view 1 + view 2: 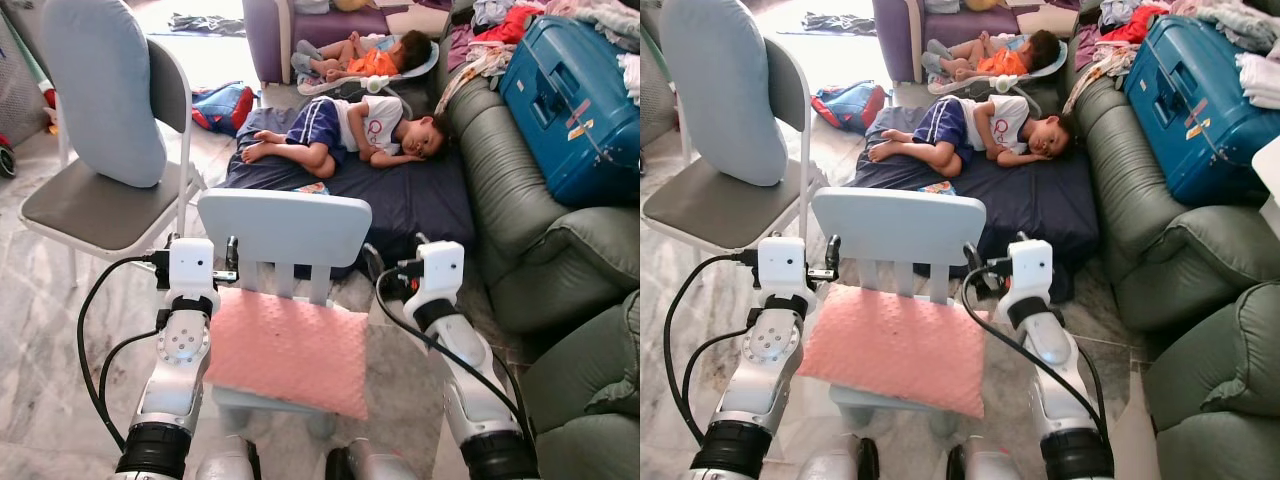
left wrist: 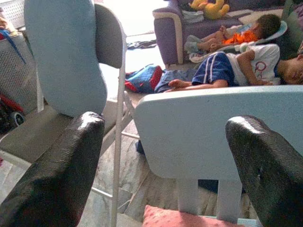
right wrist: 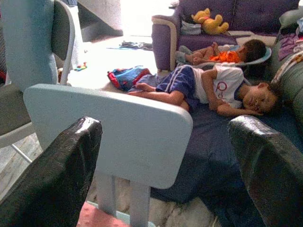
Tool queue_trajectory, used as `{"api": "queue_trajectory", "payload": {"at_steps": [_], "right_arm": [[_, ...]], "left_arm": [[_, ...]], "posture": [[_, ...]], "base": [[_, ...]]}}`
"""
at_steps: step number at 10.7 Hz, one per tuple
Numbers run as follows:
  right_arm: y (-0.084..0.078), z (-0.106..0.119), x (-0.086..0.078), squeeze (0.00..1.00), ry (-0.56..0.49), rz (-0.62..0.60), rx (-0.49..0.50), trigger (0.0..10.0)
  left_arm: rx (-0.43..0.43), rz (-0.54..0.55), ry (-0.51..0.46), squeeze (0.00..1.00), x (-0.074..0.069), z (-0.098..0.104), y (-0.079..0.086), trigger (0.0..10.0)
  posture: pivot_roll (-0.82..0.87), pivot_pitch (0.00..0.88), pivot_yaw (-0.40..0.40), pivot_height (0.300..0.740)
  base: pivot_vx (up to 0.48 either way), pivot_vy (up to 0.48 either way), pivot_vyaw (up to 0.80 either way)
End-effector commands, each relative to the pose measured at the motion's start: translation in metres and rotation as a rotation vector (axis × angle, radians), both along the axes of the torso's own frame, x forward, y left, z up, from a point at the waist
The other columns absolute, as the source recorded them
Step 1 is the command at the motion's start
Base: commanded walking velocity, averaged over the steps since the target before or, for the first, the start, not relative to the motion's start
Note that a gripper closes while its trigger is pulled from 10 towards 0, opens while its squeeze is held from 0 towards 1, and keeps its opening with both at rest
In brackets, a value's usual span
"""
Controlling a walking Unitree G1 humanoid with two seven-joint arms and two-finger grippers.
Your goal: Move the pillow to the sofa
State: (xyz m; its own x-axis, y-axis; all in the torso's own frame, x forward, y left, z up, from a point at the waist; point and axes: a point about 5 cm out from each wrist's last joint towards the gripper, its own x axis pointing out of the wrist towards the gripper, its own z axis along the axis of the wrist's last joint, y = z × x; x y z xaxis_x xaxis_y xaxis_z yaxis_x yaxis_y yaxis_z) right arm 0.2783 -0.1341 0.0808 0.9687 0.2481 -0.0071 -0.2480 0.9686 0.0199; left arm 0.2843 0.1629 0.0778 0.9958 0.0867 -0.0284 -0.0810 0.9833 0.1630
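Observation:
A pink pillow (image 1: 290, 350) lies flat on the seat of a small pale blue chair (image 1: 285, 225) right in front of me. My left gripper (image 1: 231, 256) hovers open at the pillow's far left corner, beside the chair's backrest (image 2: 218, 132). At the far right corner my right gripper (image 1: 393, 265) is also open and holds nothing. Both wrist views look past the black fingers (image 3: 52, 179) at the backrest, with a pink edge of the pillow (image 2: 189, 220) below. The green sofa (image 1: 520, 200) runs along the right side.
A blue suitcase (image 1: 570, 100) and clothes cover the sofa's far part. One child lies on a dark blue mattress (image 1: 420, 200) just beyond the small chair, another in a baby seat behind it. A grey folding chair (image 1: 90, 210) with a pale blue cushion (image 1: 100, 90) stands at left.

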Motion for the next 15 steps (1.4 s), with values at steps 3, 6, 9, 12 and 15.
{"api": "queue_trajectory", "payload": {"at_steps": [3, 6, 9, 12, 15], "right_arm": [[0.0012, -0.0031, -0.0047, 0.00, 0.016, 0.011, 0.007, 10.0], [0.0020, -0.0051, -0.0067, 0.00, 0.023, 0.014, 0.009, 10.0], [0.0001, -0.0055, -0.0058, 0.00, 0.024, 0.011, 0.007, 10.0], [-0.0022, -0.0061, -0.0035, 0.00, 0.026, 0.004, 0.002, 10.0], [-0.0028, -0.0061, -0.0035, 0.00, 0.025, 0.010, 0.001, 10.0]], "left_arm": [[0.024, 0.030, 0.028, 0.00, -0.0082, -0.0038, 0.0102, 10.0], [0.034, 0.035, 0.030, 0.00, -0.0094, -0.0037, 0.0113, 10.0], [0.047, 0.047, 0.031, 0.00, -0.0099, -0.0025, 0.0122, 10.0], [0.059, 0.061, 0.035, 0.00, -0.0097, -0.0025, 0.0127, 10.0], [0.073, 0.081, 0.036, 0.00, -0.0082, -0.0023, 0.0129, 10.0]], "posture": [[-0.06, 0.154, -0.028, 0.687], [-0.06, 0.163, -0.026, 0.637], [-0.06, 0.168, -0.025, 0.577], [-0.06, 0.169, -0.023, 0.577], [-0.06, 0.167, -0.025, 0.577]], "base": [[0.000, 0.000, 0.00], [0.000, 0.000, 0.00], [0.000, 0.000, 0.00], [0.000, 0.000, 0.00], [0.000, 0.000, 0.00]]}}
